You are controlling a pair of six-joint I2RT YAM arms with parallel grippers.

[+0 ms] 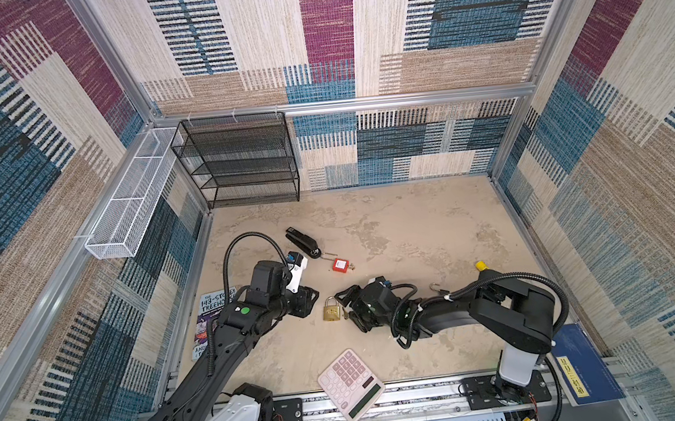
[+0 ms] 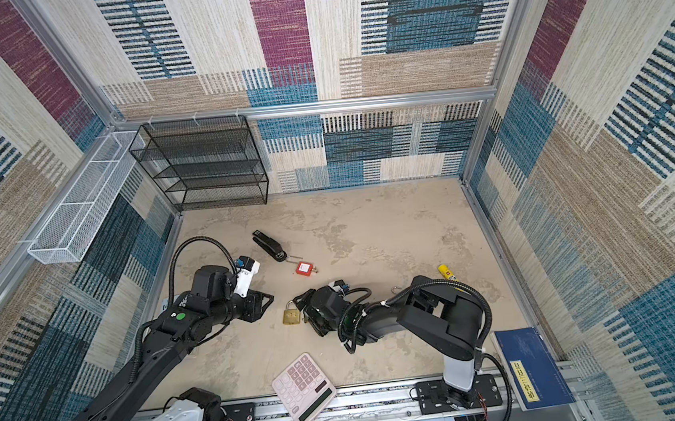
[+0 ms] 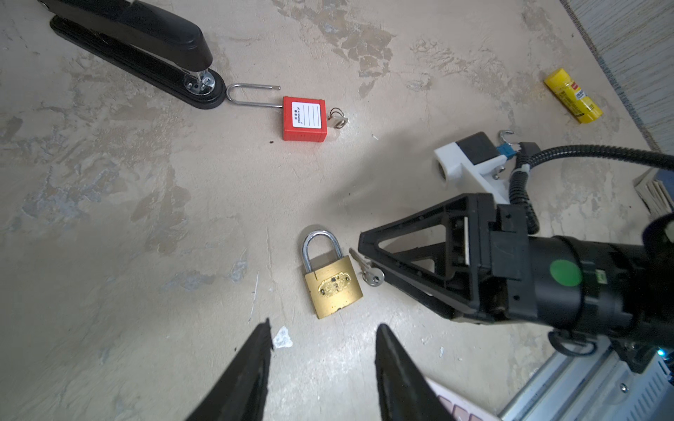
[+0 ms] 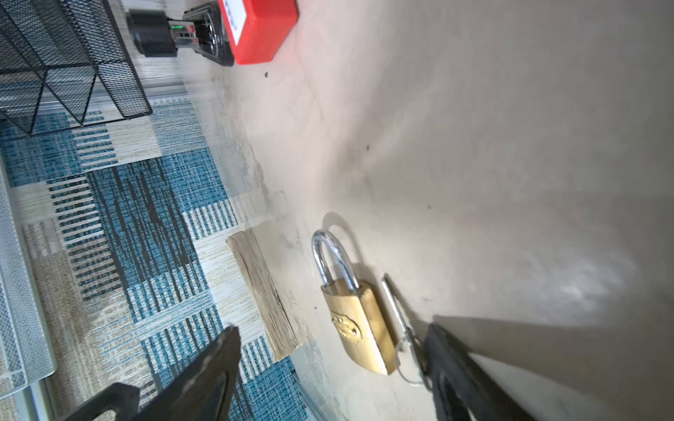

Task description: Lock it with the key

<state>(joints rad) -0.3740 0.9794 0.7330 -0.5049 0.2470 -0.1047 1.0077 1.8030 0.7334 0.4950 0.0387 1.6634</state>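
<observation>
While the brass padlock (image 3: 333, 288) lies on the worktop (image 3: 146, 218) with its key (image 3: 366, 271) beside it, the right claw (image 4: 333, 330) gapes wide, left claw (image 3: 324, 324) half-open, both empty.

You have two padlocks on the counter (image 1: 413, 234): one brass padlock (image 1: 330, 309) and one red padlock (image 1: 340, 265). One loose key (image 3: 368, 271) lies there, and the key bunch (image 3: 337, 118) is too small to count. You also have one stapler (image 1: 302, 242), one calculator (image 1: 351, 384) and one glue stick (image 3: 572, 95). There are two books, a treehouse book (image 1: 214, 303) and a blue book (image 1: 583, 365). Add one black mesh rack (image 1: 240, 161), one white wire basket (image 1: 130, 196), and two claws: left claw (image 3: 324, 328), right claw (image 4: 333, 330).
</observation>
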